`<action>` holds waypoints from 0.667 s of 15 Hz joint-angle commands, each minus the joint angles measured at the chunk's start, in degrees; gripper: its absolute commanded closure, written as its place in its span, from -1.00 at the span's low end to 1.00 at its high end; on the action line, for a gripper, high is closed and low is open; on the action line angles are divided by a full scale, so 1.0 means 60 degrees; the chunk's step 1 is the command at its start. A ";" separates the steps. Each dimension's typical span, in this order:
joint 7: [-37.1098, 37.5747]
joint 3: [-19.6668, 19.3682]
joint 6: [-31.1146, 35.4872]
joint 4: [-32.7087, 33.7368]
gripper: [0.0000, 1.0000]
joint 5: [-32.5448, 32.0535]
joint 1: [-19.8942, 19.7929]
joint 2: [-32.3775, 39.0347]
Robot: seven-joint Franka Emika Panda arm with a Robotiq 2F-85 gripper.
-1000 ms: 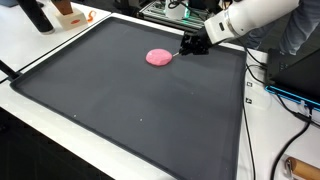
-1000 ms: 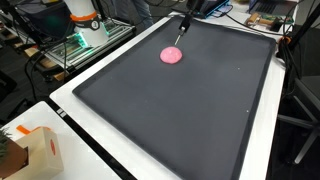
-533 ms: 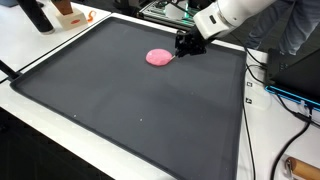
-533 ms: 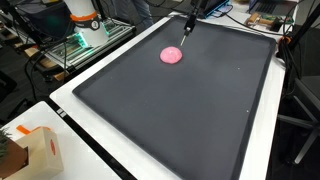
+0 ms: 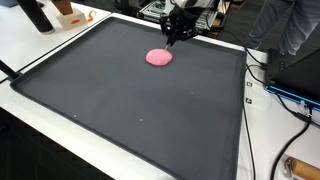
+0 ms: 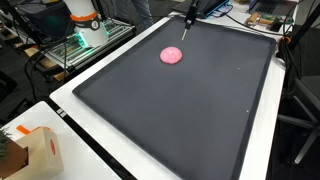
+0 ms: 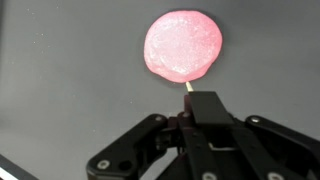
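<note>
A flat, round pink lump (image 5: 158, 57) lies on the large dark mat (image 5: 120, 110), toward its far side; it shows in both exterior views (image 6: 172, 56) and sits at the top middle of the wrist view (image 7: 183, 45). My gripper (image 5: 171, 38) hangs above the mat just beyond the lump, clear of it. It is shut on a thin pale stick (image 6: 184, 27) that points down from the jaws. In the wrist view only the stick's tip (image 7: 187, 88) shows past the shut jaws (image 7: 203, 100), near the lump's edge.
The mat (image 6: 180, 110) lies on a white table. A cardboard box (image 6: 30, 150) stands at a near corner. A dark bottle (image 5: 35, 15) and an orange-and-white thing (image 5: 66, 12) stand off the mat. Cables (image 5: 270, 90) run along one side.
My gripper has lifted with the stick and drawn back from the pink lump toward the mat's far edge. The lump has not moved.
</note>
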 commanded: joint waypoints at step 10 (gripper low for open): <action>-0.3248 -0.0226 0.0602 -0.2256 0.94 0.3213 -0.1241 -0.3421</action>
